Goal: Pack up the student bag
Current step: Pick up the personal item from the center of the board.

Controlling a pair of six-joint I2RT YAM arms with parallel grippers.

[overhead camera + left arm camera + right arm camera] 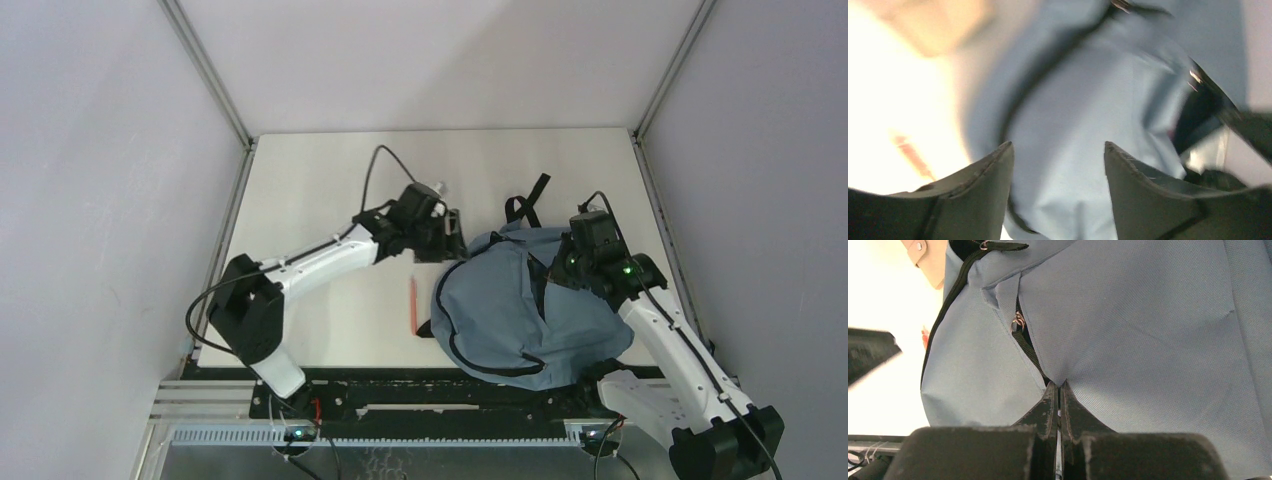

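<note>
Pale table (320, 180), student bag (520, 310) slumped right of centre; right gripper (1058, 387) clamped tight on its fabric beside the zipper (1020, 335), left gripper (1058, 145) parted and empty just beside the bag. Lying outside, red pen (412, 305), apparently unpacked; most packing left.

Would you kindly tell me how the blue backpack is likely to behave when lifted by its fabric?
Probably floppy: the backpack lies slumped and its cloth puckers where the right claw pinches it, so it should sag, not hold shape. Its slack, creased shell suggests it is light. The woven cloth seems unlikely to slip.
</note>
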